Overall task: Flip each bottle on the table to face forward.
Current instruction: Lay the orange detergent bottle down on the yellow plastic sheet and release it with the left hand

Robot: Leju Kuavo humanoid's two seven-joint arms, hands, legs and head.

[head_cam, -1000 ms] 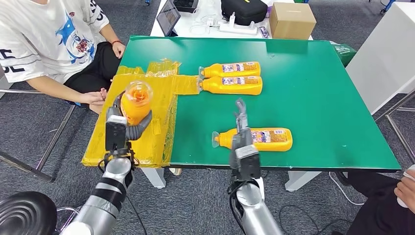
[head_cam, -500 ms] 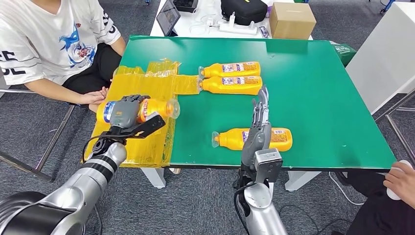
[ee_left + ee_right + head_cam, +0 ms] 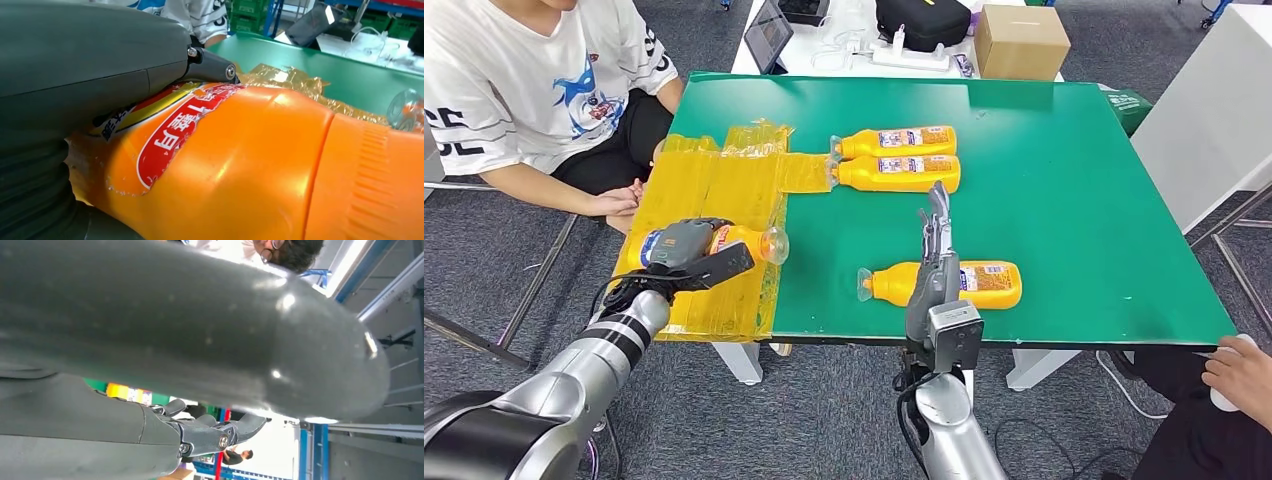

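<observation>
A: Left hand [image 3: 686, 245]?
B: Fingers wrapped over the middle of an orange bottle [image 3: 709, 243], thumb underneath. Bottle lies sideways above the crinkly yellow plastic sheet [image 3: 714, 190] on the table's left edge, clear cap end toward the green table [image 3: 1044, 150]. Can't tell if it touches the sheet.

A: Surface?
B: Smooth glossy plastic, ribbed band near the neck. Red-and-white label [image 3: 170, 135], edges torn, partly tucked under the hand's grey cover.

A: Right hand [image 3: 936, 262]?
B: Held up, fingers straight and close together, gripping nothing. It stands in front of a second bottle [image 3: 984, 283] lying flat near the front edge, cap to the left, label up.

A: Others?
B: Two more bottles [image 3: 899, 142] [image 3: 904, 173] side by side farther back, touching, caps against the sheet's edge, labels up. A person in a white shirt [image 3: 514, 90] sits at the left.
</observation>
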